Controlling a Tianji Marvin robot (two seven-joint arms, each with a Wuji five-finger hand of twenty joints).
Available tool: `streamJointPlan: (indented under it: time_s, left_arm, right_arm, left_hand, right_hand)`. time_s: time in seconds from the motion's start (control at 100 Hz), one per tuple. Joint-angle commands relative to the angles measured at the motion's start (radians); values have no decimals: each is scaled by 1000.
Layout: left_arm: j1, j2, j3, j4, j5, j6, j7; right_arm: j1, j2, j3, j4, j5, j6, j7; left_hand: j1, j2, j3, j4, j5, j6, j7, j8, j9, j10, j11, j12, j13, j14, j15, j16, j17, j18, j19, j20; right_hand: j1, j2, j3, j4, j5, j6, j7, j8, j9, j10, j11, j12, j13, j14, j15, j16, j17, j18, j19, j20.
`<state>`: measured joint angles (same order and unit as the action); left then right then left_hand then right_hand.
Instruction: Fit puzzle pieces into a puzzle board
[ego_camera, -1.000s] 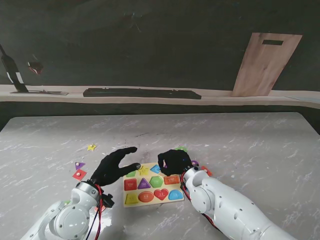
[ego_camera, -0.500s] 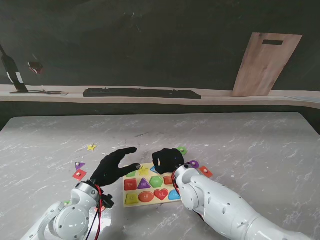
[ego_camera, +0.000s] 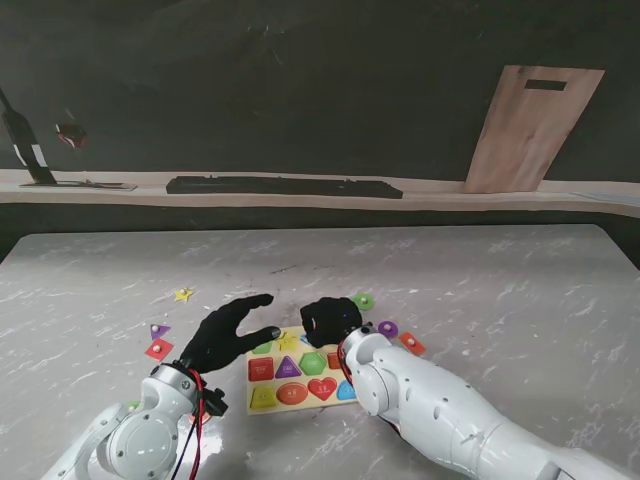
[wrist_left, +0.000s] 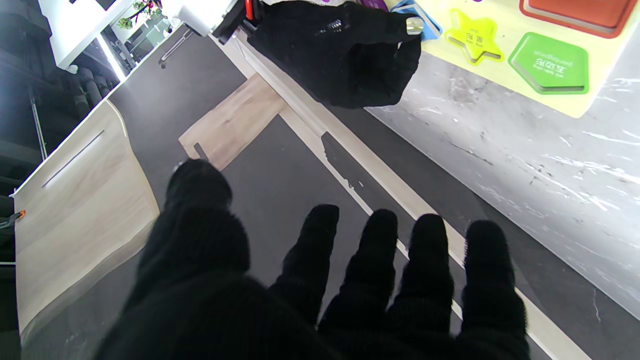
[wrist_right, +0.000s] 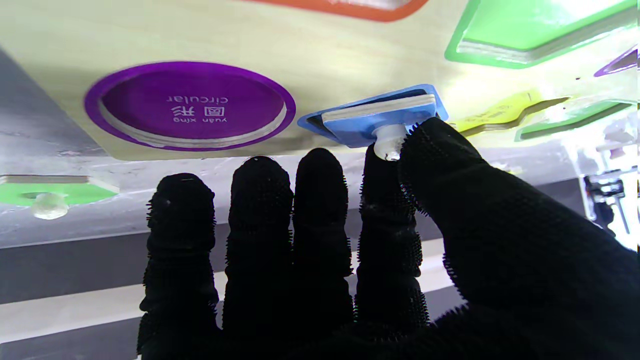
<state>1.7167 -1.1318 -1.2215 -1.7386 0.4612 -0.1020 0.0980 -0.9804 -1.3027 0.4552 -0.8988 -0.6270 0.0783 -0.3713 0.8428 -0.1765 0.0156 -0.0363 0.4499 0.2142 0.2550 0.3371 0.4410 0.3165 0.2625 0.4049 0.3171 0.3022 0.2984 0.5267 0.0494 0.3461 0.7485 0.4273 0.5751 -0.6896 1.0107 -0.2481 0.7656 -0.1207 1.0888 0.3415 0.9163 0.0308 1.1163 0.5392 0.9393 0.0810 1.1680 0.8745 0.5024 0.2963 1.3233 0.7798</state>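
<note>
The yellow puzzle board (ego_camera: 275, 382) lies near me with several coloured recesses empty. My right hand (ego_camera: 332, 320), in a black glove, is over the board's far edge. Its thumb and index finger pinch the white knob of a blue piece (wrist_right: 385, 117), which rests tilted at its blue recess. Beside that, the purple circle recess (wrist_right: 190, 105) is empty. My left hand (ego_camera: 228, 333) hovers open at the board's far left corner, fingers (wrist_left: 350, 280) spread and holding nothing. The left wrist view shows the empty star recess (wrist_left: 472, 37) and pentagon recess (wrist_left: 550, 62).
Loose pieces lie right of the board: a green one (ego_camera: 363, 300), a purple circle (ego_camera: 388, 328) and a red one (ego_camera: 411, 343). On the left lie a yellow star (ego_camera: 183, 295), a purple piece (ego_camera: 159, 330) and a red piece (ego_camera: 158, 349). A wooden board (ego_camera: 530, 130) leans on the back wall.
My right hand has slid left along the board's far edge with the blue piece, uncovering the green and purple loose pieces. The left hand has stayed put.
</note>
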Motion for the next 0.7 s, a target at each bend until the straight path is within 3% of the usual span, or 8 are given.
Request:
streamJointPlan:
  time_s: [0.0,0.19,0.69]
  left_arm:
    - [4,-3,0,-4,-4,-1,-1]
    - [1,-2,2,0,-12,-2,-7]
    - [1,-4,2,2,-19,-2,-4]
  right_arm:
    - [0,-10,-8,16,2,5,9]
    - [4,-11,-17,31,0,4,6]
    - [-1,17,-12,14,-43,-25,4]
  left_hand:
    - [-3,21,-23,18,27,-27,-22,-2,-5,-24,-21,-9,-9,-51,-21,-7,-13,6,-13,16]
    - [-4,25,-22,18,28,-26,-22,-3,-5,-23,-21,-10,-9,-51,-21,-8,-14,6,-14,16]
    - [-9,37,-25,16,35,-26,-24,-4,-2,-22,-24,-11,-9,-49,-24,-8,-15,7,-19,16]
  right_hand:
    - [38,-2,49,-4,35,-20,35,-7,16,27,38,-6,4,13,34,7,-12,33,42,17]
    - [46,14,49,-2,13,-41,32,2,-9,18,33,-8,-16,7,27,3,-25,20,35,12]
    - [102,36,75,17,-41,-101,12,14,-68,-13,-20,-39,-87,0,-43,-24,-72,-15,1,-6]
